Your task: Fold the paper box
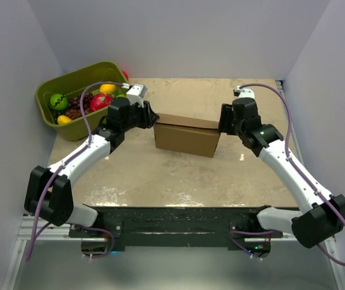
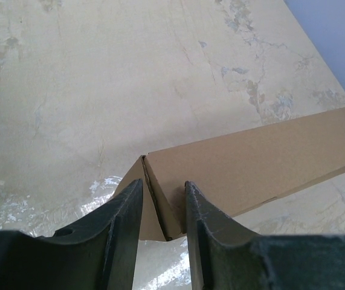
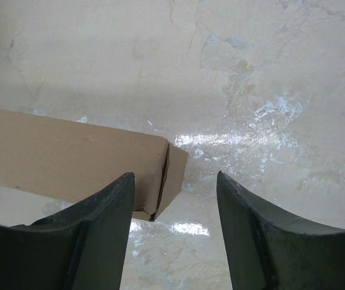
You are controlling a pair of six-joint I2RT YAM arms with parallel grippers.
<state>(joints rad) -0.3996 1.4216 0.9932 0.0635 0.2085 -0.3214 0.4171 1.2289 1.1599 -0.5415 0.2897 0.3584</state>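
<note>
Brown corrugated-cardboard mailer box (image 1: 187, 139) sits on the beige marbled table top (image 1: 178, 181) between the two hands, one short end at each set of fingertips. From above it reads as closed up into a shallow block. No flap visibly standing loose, so my guess is we're at the final press/tuck on the ends.

Left gripper (image 1: 151, 118): jaws narrow, with the box's end corner and its seam line right in the gap. Cannot tell from the wrist view whether the pads are pinching the cardboard or only hovering over it.

Right gripper (image 3: 173, 176): released, jaws wide, mostly bare table between them. The box end lies just inside one finger, off-centre and not clamped.

How I'd run this step:
1. Hands opposed, equal push inward along the box's long axis. Uneven force will likely skate it toward the weaker side.
2. Left: the end seam looks slightly gapped. Press on the flat end face, not the corner edge, or the corrugate may crease off its score line.
3. Right: centre the end face between the fingers before contact.
4. Close slowly — thin card crushes easily.

Olive-green plastic bin (image 1: 75, 81) is outboard of the left gripper and beyond it, well apart from the box — no interference expected.
</note>
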